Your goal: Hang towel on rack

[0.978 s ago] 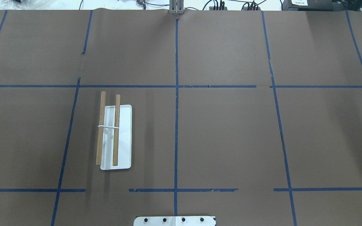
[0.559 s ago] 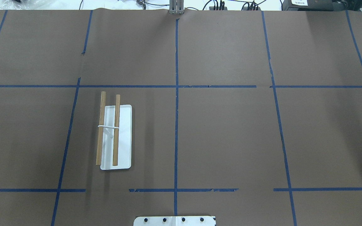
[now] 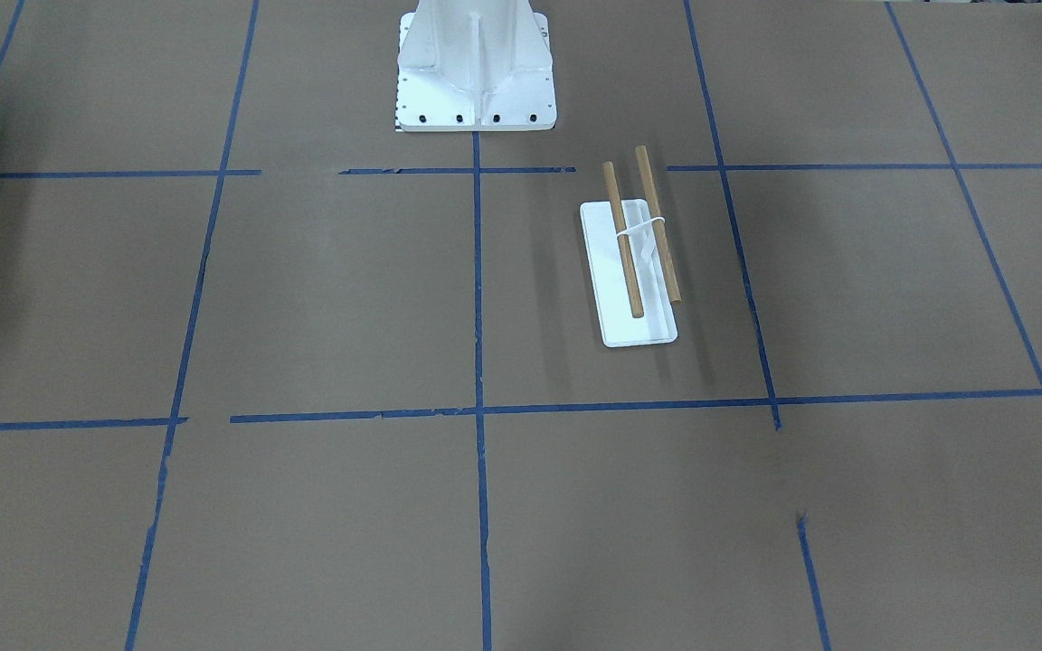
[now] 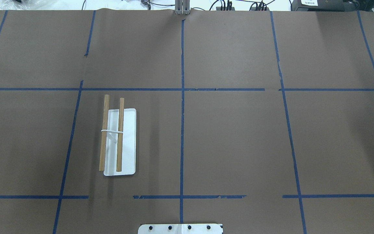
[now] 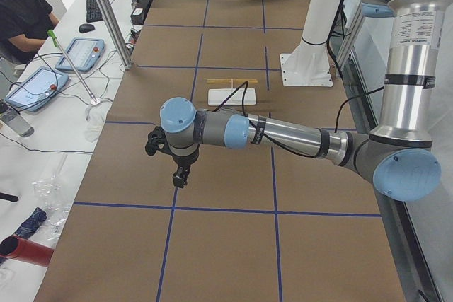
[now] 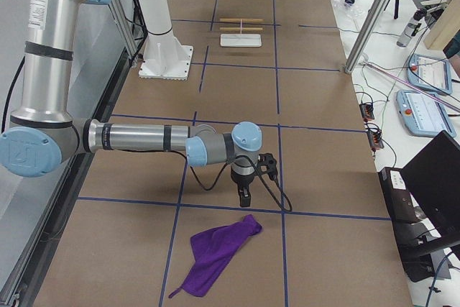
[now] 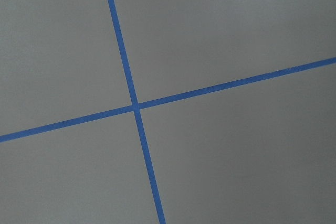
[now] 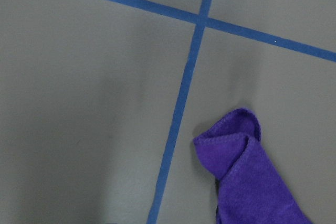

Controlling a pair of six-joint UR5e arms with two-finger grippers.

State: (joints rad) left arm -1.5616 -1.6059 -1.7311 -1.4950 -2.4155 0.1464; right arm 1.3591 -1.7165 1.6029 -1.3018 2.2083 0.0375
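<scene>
The rack [image 4: 127, 143] stands left of the table's centre line: a flat white base, two wooden dowels and a thin white support. It also shows in the front view [image 3: 634, 321] and both side views [image 5: 232, 95] [image 6: 241, 39]. The purple towel [image 6: 215, 253] lies crumpled on the table far to the robot's right, and shows in the right wrist view [image 8: 252, 177]. My right gripper [image 6: 245, 195] hangs well above the table next to the towel. My left gripper [image 5: 178, 175] hangs over bare table at the far left end. I cannot tell whether either is open or shut.
The white bolted pedestal [image 3: 474, 72] stands at the robot's edge of the table [image 4: 180, 229]. Blue tape lines cross the brown table cover. A seated operator [image 5: 25, 12] and pendants [image 6: 424, 109] are beside the table's far side.
</scene>
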